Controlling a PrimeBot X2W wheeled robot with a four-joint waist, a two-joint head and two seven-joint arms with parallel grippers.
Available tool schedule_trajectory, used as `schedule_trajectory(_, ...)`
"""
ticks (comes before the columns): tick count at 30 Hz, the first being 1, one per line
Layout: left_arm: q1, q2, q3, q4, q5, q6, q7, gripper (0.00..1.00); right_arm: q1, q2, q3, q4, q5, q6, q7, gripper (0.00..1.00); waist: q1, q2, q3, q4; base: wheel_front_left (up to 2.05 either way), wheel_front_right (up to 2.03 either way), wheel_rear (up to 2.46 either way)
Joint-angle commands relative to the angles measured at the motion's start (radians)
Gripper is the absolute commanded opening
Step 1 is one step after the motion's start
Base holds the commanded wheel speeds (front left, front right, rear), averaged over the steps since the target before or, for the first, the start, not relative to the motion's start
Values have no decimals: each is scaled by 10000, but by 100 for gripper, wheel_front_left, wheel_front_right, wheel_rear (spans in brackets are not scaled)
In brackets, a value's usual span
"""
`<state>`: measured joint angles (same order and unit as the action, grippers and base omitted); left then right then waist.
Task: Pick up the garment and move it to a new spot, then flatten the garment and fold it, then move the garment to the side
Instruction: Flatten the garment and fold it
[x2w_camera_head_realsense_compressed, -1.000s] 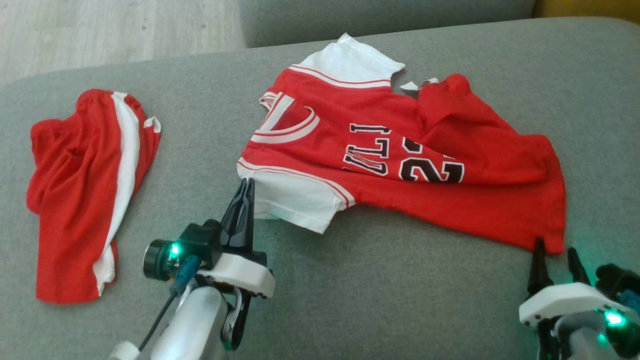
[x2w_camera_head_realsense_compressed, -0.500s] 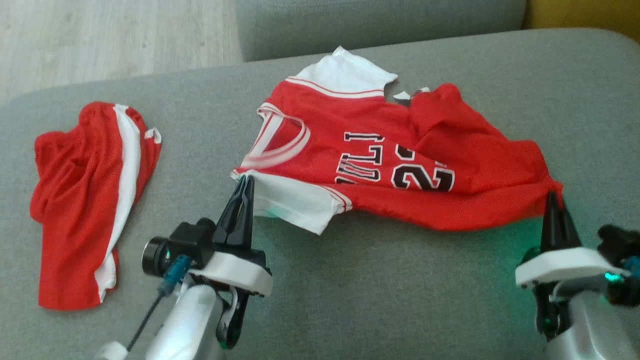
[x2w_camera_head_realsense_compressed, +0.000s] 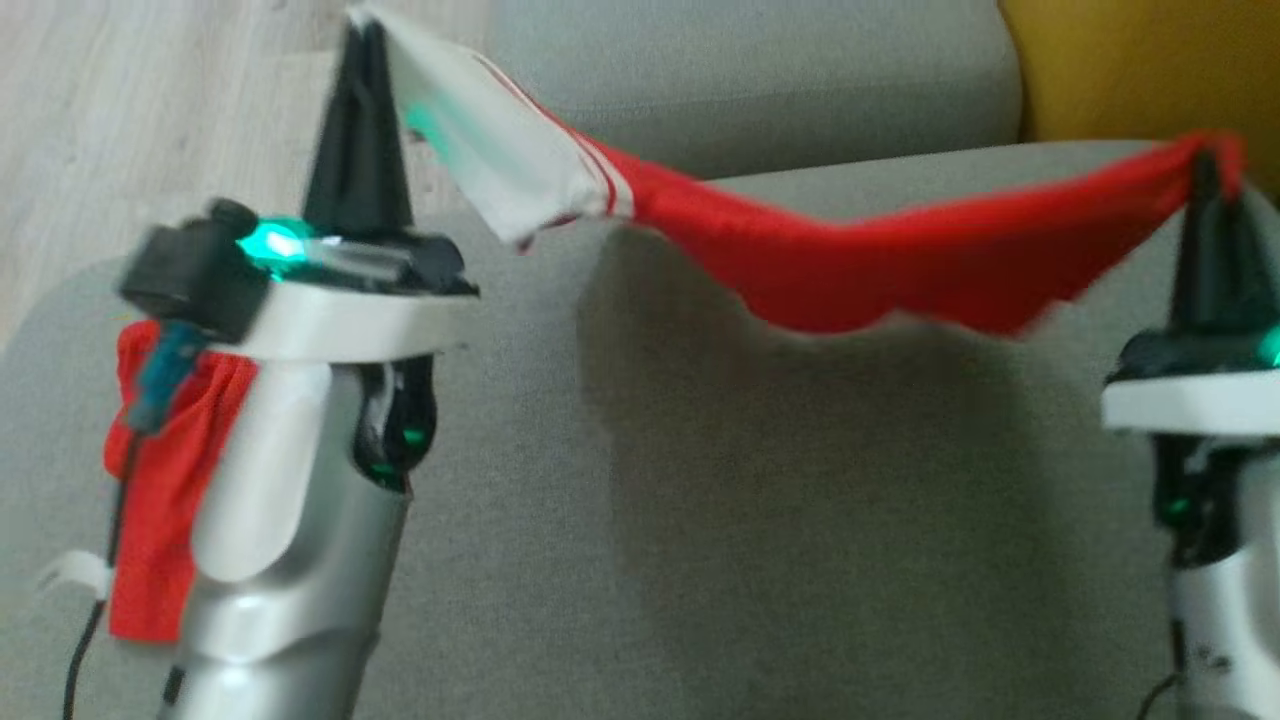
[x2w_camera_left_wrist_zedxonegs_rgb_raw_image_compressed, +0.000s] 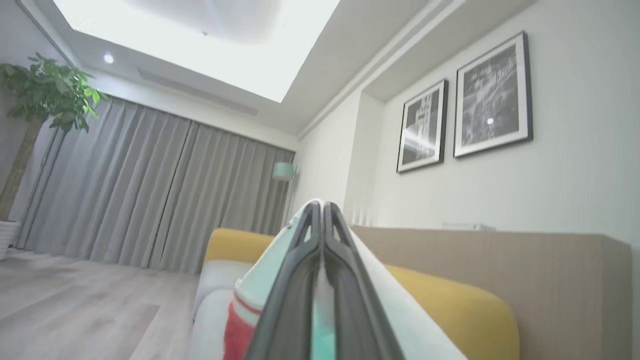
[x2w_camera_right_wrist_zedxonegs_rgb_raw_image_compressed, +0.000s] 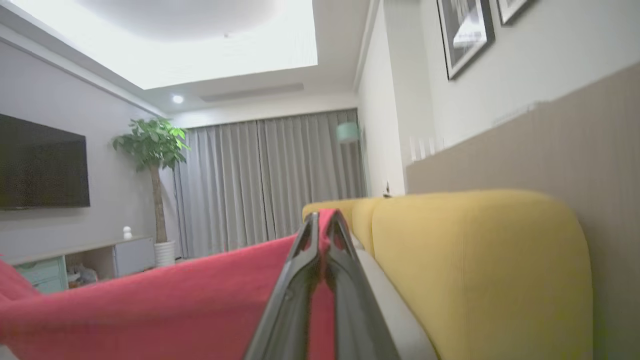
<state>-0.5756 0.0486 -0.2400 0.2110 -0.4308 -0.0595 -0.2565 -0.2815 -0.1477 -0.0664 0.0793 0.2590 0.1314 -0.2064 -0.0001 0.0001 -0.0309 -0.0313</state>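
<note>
Lower left of the head frame: crumpled red shorts with a white stripe (x2w_camera_head_realsense_compressed: 150, 500) lie on the grey fabric sofa seat (x2w_camera_head_realsense_compressed: 700, 520), partly behind my left arm. Upper left: left gripper (x2w_camera_head_realsense_compressed: 364, 45) is up high, fingers pressed together on the white sleeve edge of the red short-sleeved jersey (x2w_camera_head_realsense_compressed: 860, 270). The left wrist view confirms white cloth pinched between them. The jersey hangs clear above the seat, strung across the upper half of the frame, sagging in the middle and blurred. Right edge: right gripper (x2w_camera_head_realsense_compressed: 1207, 175) is clamped on a red corner of the cloth, and its wrist view shows the same. Upper right corner: mustard-yellow sofa cushion (x2w_camera_head_realsense_compressed: 1130, 70).

Risks, my call:
- Both grips are thin pinches at fabric edges, so spreading the arms too far could yank a corner free.
- The sagging middle could drag and bunch on the seat if I lower unevenly.
- Setting down too far left would land it on the shorts.
</note>
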Motion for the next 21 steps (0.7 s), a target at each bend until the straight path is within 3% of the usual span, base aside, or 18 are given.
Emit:
schedule_trajectory(1,-496,140,390,-459,-78,91,9,0,-409,-171,264,-477,62,-7,54,0,1,-1,-81,-1,0,0,0)
schedule_trajectory(7,-403,145,638,-2739,-326,586,571,0,-93,-365,-72,-2760,57,-7,969,0,1,-1,-194,-11,0,0,0)
schedule_trajectory(13,-519,259,792,-4469,-427,1130,1611,0,146,-114,-670,-4269,-226,-7,2016,0,1,-1,207,-138,0,0,0)
schedule_trajectory(17,-1240,566,987,-4307,-571,1155,2295,0,-455,-43,-708,-4315,-367,-7,2584,0,1,-1,1150,-311,0,0,0)
schedule_trajectory(21,-2811,1046,1186,-2979,-584,868,2659,0,-2048,-330,-531,-3413,-431,-7,2958,0,1,-1,2434,-456,0,0,0)
